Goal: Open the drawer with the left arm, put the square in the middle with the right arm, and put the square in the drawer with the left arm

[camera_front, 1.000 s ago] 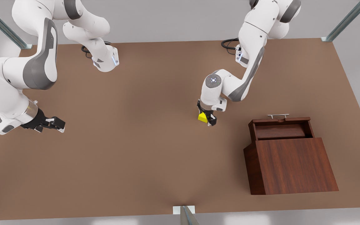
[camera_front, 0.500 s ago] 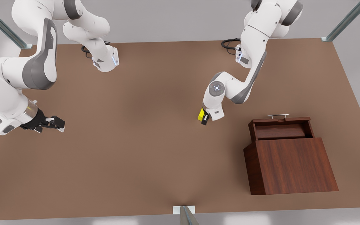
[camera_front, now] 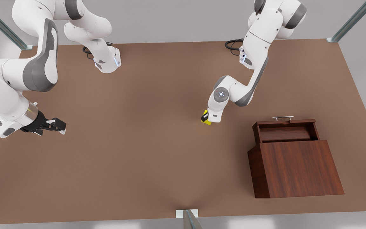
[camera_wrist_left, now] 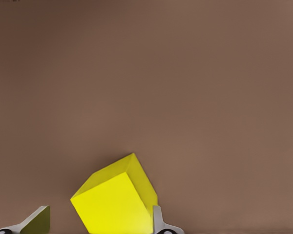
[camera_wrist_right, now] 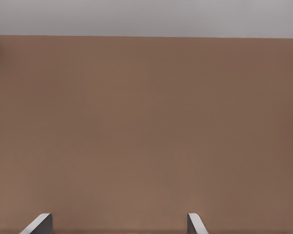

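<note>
The square (camera_front: 206, 122), a small yellow cube, rests on the brown tabletop in the middle (camera_front: 157, 127). My left gripper (camera_front: 206, 120) stands straight down over it, open. In the left wrist view the square (camera_wrist_left: 115, 202) sits tilted between the fingertips (camera_wrist_left: 158, 222), touching one and apart from the other. The drawer (camera_front: 284, 133) is pulled out of the cabinet (camera_front: 297, 168), its silver handle (camera_front: 283, 118) facing the far side; its inside is bare. My right gripper (camera_front: 63, 128) waits open at the front view's left, well above the table, nothing between its fingers (camera_wrist_right: 39, 223).
The tall cabinet stands at the front view's right, near the front edge. Both arm bases (camera_front: 106, 62) sit at the table's far edge with black cables (camera_front: 232, 44). Metal frame posts (camera_front: 187, 219) stand at the table's edges.
My left gripper has come down over the square, so its fingers now straddle it and the wrist hides most of it. The square and the right arm have stayed put.
</note>
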Robot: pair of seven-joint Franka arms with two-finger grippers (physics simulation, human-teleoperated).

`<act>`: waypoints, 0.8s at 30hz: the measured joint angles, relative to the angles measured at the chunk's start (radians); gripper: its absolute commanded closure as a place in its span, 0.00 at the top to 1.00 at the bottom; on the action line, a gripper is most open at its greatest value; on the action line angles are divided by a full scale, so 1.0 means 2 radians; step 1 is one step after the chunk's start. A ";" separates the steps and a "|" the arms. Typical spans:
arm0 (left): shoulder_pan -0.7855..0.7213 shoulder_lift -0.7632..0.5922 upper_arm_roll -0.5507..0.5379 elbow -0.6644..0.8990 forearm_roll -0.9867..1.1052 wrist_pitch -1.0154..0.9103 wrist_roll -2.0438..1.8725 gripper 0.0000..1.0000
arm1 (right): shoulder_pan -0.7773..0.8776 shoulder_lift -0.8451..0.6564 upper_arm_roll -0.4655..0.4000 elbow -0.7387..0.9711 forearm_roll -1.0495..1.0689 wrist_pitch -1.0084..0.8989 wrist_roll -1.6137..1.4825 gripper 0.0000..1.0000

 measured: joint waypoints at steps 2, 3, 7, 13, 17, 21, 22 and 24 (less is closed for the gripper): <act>0.000 0.001 0.000 0.000 -0.001 0.009 -0.003 1.00 | -0.002 0.000 0.000 0.000 0.001 0.000 -0.001 1.00; 0.000 0.002 0.000 0.000 -0.001 0.013 -0.005 1.00 | -0.003 0.000 0.000 0.000 0.001 0.000 -0.001 1.00; 0.000 0.009 0.000 0.000 -0.002 0.023 -0.020 1.00 | -0.005 0.000 0.000 0.000 0.003 0.000 -0.003 1.00; 0.000 0.012 0.000 0.000 -0.002 0.031 -0.052 1.00 | -0.005 0.000 0.000 0.000 0.003 0.000 -0.005 1.00; 0.000 0.012 0.000 0.002 -0.002 0.033 -0.076 1.00 | -0.005 0.000 0.000 0.000 0.005 0.000 -0.006 1.00; -0.001 0.012 0.000 0.002 -0.010 0.033 -0.100 1.00 | -0.005 0.001 0.000 0.000 0.006 0.000 -0.007 1.00; -0.001 0.012 0.000 0.002 -0.013 0.033 -0.106 1.00 | -0.005 0.002 0.000 0.000 0.006 0.000 -0.007 1.00; -0.001 0.013 0.000 0.002 -0.016 0.033 -0.120 1.00 | -0.005 0.002 0.000 0.000 0.006 0.000 -0.007 1.00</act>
